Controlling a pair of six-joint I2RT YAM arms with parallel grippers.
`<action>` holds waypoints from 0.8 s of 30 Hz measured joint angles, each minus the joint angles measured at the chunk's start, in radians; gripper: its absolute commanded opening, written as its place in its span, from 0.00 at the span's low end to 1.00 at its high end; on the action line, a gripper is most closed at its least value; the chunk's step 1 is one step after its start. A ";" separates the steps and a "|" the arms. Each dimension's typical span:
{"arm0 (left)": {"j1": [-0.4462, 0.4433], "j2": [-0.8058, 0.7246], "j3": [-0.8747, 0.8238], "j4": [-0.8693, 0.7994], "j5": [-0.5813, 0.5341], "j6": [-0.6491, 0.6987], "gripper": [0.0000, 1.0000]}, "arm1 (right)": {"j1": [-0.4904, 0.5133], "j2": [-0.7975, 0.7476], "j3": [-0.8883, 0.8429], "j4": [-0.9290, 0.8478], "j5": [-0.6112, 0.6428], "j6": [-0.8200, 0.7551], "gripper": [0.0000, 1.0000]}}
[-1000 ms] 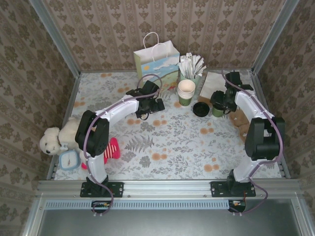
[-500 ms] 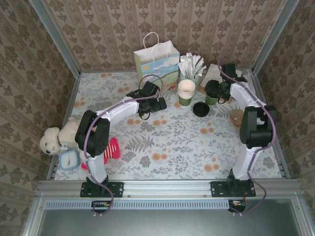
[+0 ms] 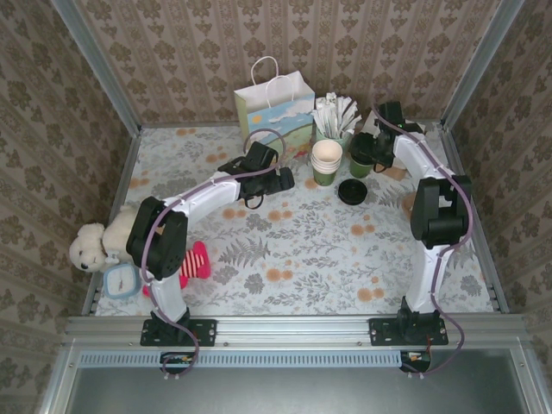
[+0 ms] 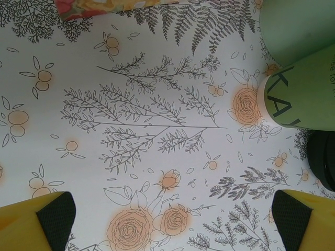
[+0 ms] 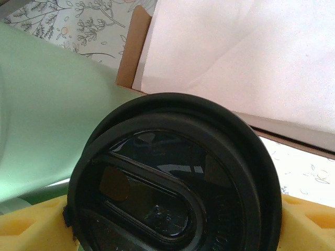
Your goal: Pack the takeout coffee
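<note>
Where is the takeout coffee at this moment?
In the top view, the takeout coffee is towards the far right, gripped by the right end effector, right of the stack of lidless cups and beyond a loose black lid.

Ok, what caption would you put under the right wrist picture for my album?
Right gripper clasping the lidded takeout coffee, beside a pale green cup and white napkins.

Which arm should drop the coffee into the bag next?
Right. The right claw grips the lidded coffee, near the bag; the left claw hangs open and empty.
</note>
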 measured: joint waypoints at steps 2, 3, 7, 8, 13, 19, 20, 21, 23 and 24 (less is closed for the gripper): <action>0.001 0.000 0.000 0.000 0.001 0.003 1.00 | 0.003 0.014 0.022 -0.014 -0.008 -0.008 0.85; 0.001 0.000 0.000 0.000 0.003 0.003 1.00 | 0.005 0.018 0.029 -0.021 -0.013 -0.013 0.86; 0.001 0.000 0.000 -0.001 0.007 0.004 1.00 | 0.008 0.029 0.052 -0.045 -0.031 -0.021 0.90; 0.001 0.000 0.000 -0.001 0.008 0.004 1.00 | 0.010 0.032 0.055 -0.051 -0.034 -0.023 0.90; 0.002 0.000 0.002 -0.001 0.015 0.007 1.00 | 0.018 0.034 0.059 -0.076 -0.045 -0.035 0.92; 0.003 0.000 0.003 -0.001 0.016 0.014 1.00 | 0.019 0.034 0.059 -0.082 -0.045 -0.042 0.93; 0.003 0.000 0.003 -0.001 0.015 0.014 1.00 | 0.019 0.034 0.059 -0.082 -0.045 -0.042 0.94; 0.004 0.000 0.003 -0.001 0.015 0.014 1.00 | 0.019 0.034 0.059 -0.082 -0.045 -0.042 0.94; 0.006 0.000 0.003 -0.002 0.016 0.014 1.00 | 0.019 0.034 0.059 -0.082 -0.044 -0.042 0.94; 0.008 0.000 0.003 -0.002 0.016 0.014 1.00 | 0.019 0.034 0.059 -0.081 -0.043 -0.042 0.94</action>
